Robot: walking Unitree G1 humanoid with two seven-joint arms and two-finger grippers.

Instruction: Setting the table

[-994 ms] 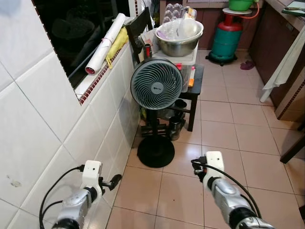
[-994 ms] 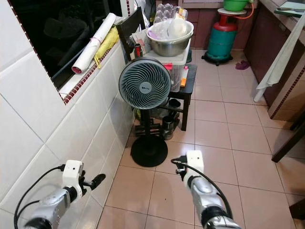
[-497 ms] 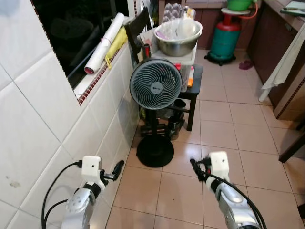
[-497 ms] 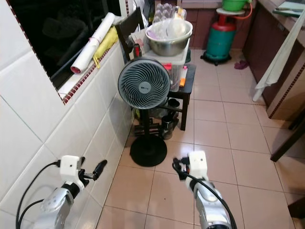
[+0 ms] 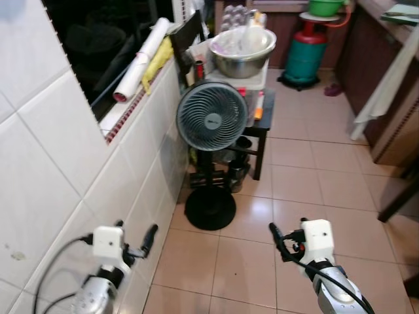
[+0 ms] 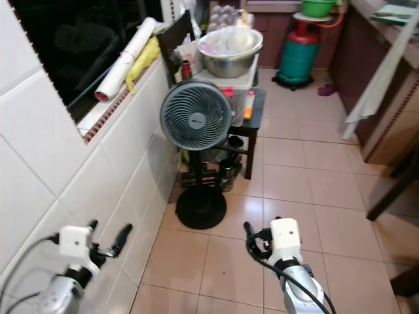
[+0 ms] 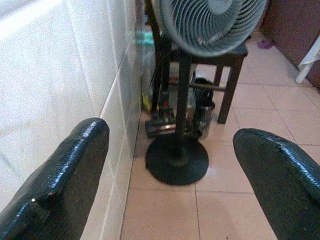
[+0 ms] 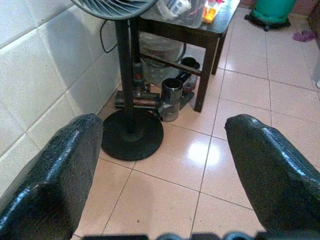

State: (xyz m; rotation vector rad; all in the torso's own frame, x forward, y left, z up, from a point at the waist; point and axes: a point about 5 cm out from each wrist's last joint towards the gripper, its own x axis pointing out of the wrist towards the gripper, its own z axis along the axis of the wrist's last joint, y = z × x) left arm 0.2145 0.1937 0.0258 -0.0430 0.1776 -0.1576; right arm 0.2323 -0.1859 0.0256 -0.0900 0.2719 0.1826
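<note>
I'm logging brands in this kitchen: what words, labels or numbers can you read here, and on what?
None can be read.
Fan: a small mark on its hub, too blurred to read.
Items beside the steel bowl on the stool: any print is too small to read.

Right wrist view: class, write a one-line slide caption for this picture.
Open right gripper faces a pedestal fan's round base beside a dark stool on tiled floor.

Grey pedestal fan (image 5: 213, 121) on tiled floor (image 5: 308, 176) beside white tiled wall (image 5: 59, 176). Behind it, dark stool (image 5: 265, 124) bearing steel bowl (image 5: 242, 59). Green gas cylinder (image 5: 306, 55) further back.
</note>
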